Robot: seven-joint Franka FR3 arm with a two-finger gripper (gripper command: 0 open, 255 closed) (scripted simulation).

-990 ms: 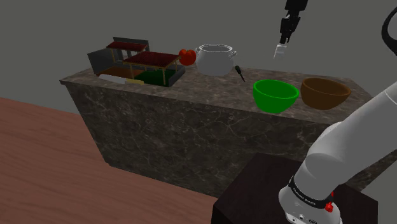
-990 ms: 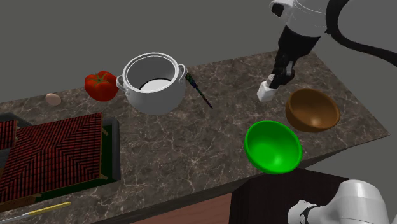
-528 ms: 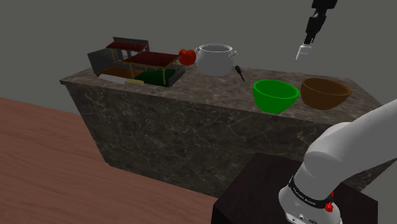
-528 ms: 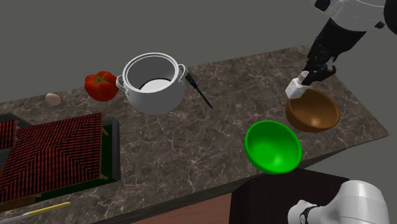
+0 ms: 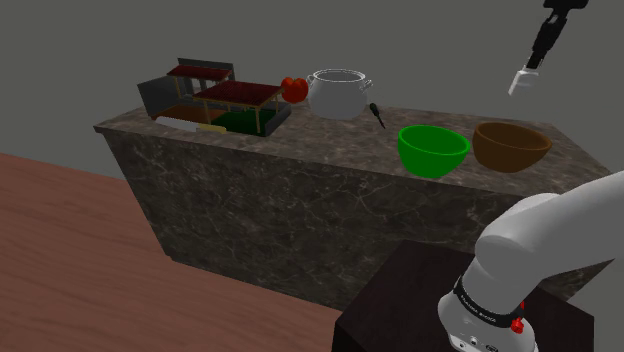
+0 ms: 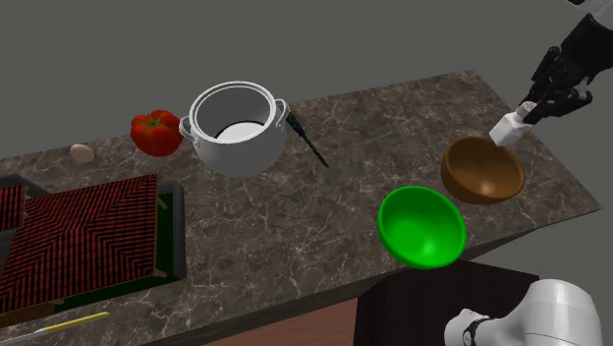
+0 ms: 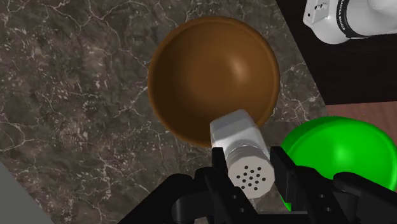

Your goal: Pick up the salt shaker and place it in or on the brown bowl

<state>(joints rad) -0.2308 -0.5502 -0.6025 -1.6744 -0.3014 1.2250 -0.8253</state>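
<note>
Shaker (image 7: 237,135) in gripper (image 7: 249,163), perhaps above bowl (image 7: 210,70)

Glossy round green bowl (image 7: 337,153) being cropped and partly covered by the all-black two-finger gripper (image 7: 249,167), thin dark-handled tool (image 6: 309,145) being rendered too small to identify, red ribbed rack (image 6: 79,241) being cropped.

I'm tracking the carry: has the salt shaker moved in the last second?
Yes. In the shoulder view the salt shaker, held by the gripper, went toward that view's right, from above the green bowl to above the brown bowl.
</note>
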